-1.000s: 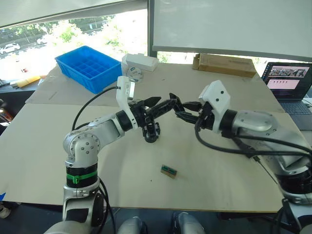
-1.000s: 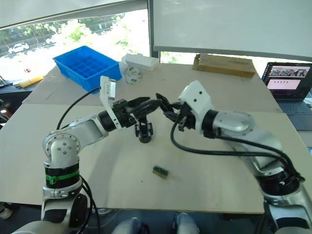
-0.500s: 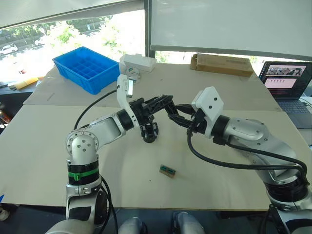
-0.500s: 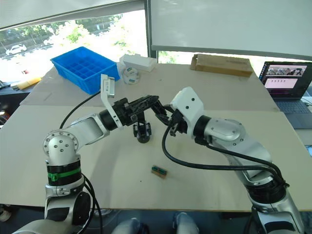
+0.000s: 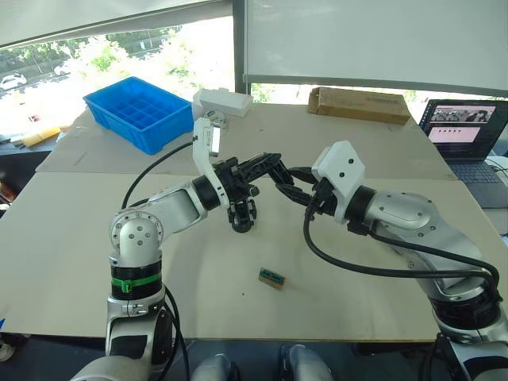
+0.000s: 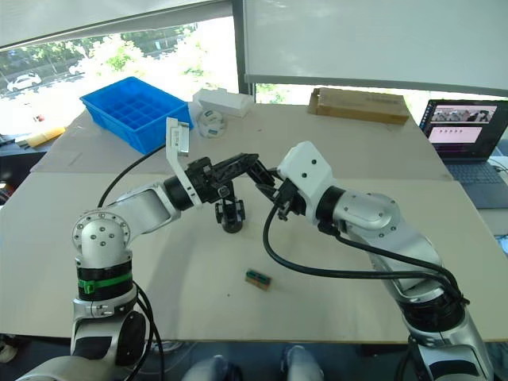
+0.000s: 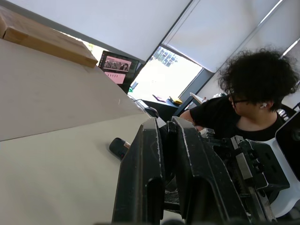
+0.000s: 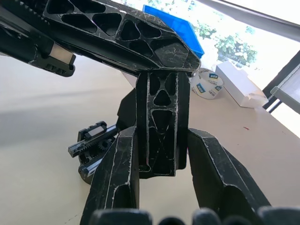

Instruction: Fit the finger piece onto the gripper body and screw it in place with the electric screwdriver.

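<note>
Grippers meet above the middle of the bench: the left gripper and the right gripper come together tip to tip just right of and above the gripper body, which stands on the bench. In the right wrist view the right gripper's two fingers are clenched on the finger piece, a black latticed wedge, and the left gripper's lattice finger lies across its top end. In the left wrist view the left gripper's fingers sit close together with a narrow gap; whether they pinch anything cannot be told. Against half a second ago both arms sit almost the same; a second ago the meeting point was only slightly farther right, still near the gripper body. The green block lies near the front of the bench, where it was.
</note>
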